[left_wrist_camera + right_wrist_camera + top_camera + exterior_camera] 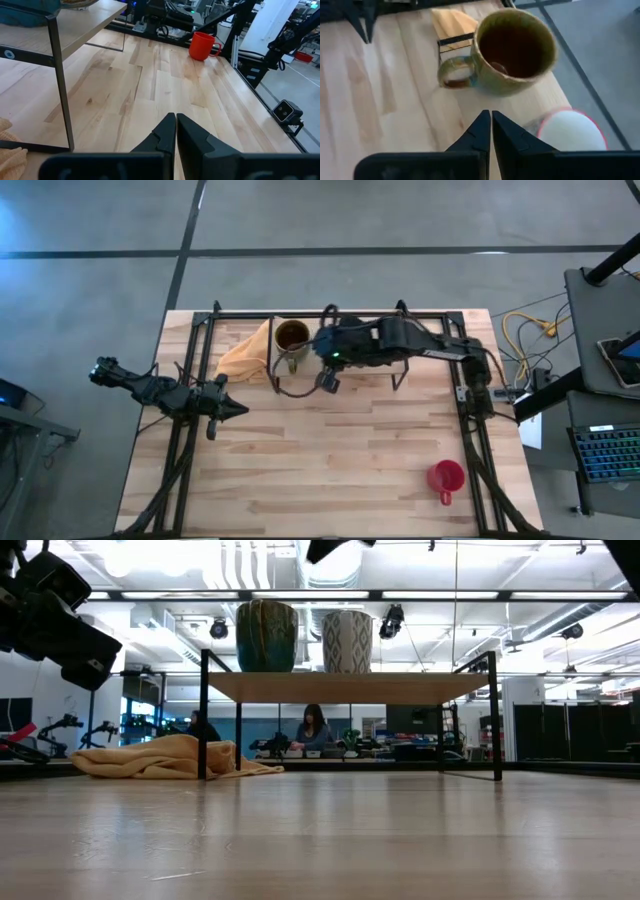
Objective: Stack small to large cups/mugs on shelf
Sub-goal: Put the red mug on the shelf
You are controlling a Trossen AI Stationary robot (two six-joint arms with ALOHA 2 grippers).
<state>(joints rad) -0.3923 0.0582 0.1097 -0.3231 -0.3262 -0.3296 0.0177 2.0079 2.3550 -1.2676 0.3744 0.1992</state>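
Right claw point(491, 117), fingers together and empty, hovers over shelf point(430, 350) beside olive mug point(515, 50) and white mug point(567, 130); risk: a low sweep could knock either mug off the shelf.

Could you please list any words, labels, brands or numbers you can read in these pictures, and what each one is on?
None can be read. The olive mug, white mug, red mug and shelf bear no visible lettering. The keyboard beside the table has keys too small to read.
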